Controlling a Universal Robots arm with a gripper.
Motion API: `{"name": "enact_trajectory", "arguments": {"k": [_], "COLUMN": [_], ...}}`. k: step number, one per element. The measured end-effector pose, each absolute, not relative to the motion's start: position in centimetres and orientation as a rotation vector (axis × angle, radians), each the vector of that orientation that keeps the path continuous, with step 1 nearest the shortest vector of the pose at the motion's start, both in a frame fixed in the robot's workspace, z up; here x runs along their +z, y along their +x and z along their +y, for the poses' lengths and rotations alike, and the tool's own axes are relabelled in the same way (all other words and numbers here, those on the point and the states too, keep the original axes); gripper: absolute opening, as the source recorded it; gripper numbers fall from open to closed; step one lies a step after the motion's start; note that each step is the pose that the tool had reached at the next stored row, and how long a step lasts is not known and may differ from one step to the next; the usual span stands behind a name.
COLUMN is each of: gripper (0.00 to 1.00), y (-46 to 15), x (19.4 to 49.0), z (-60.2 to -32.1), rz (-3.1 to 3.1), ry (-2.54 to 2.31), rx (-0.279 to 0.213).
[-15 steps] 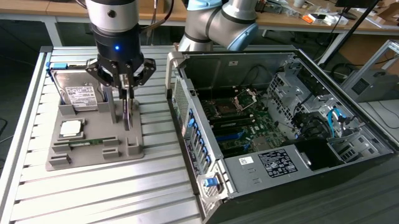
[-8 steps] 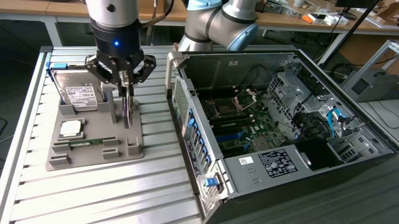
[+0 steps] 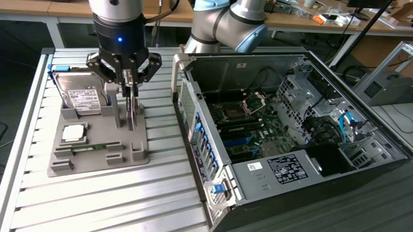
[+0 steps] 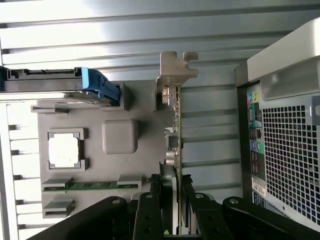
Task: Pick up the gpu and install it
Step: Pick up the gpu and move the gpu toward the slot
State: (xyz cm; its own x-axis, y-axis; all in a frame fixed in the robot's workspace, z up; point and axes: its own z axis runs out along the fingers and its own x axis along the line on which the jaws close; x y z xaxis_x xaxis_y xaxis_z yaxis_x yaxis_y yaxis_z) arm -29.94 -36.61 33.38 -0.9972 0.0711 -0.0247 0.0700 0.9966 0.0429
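The claw point(image 3: 131, 86) is pinched narrow on the thin gpu point(image 4: 176, 122), which stood on edge in the grey holder point(image 3: 96, 162) on the counter point(image 3: 129, 198), probably so that its flat faces could be gripped from above.

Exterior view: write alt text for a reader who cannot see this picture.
A robot arm's gripper grips the top edge of the gpu, which hangs upright above a grey holder on a slatted metal table. A hard drive sits in the holder, and an open computer case lies to the exterior view's right.
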Motion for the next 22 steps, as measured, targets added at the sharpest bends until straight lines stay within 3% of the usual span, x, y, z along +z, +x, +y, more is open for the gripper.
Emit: {"name": "enact_trajectory", "arguments": {"k": [22], "gripper": [0.27], "y": [-29.9], "x": [36.2], "z": [-36.6], "rz": [3.113], "ry": [0.11], "rx": [0.065]}}
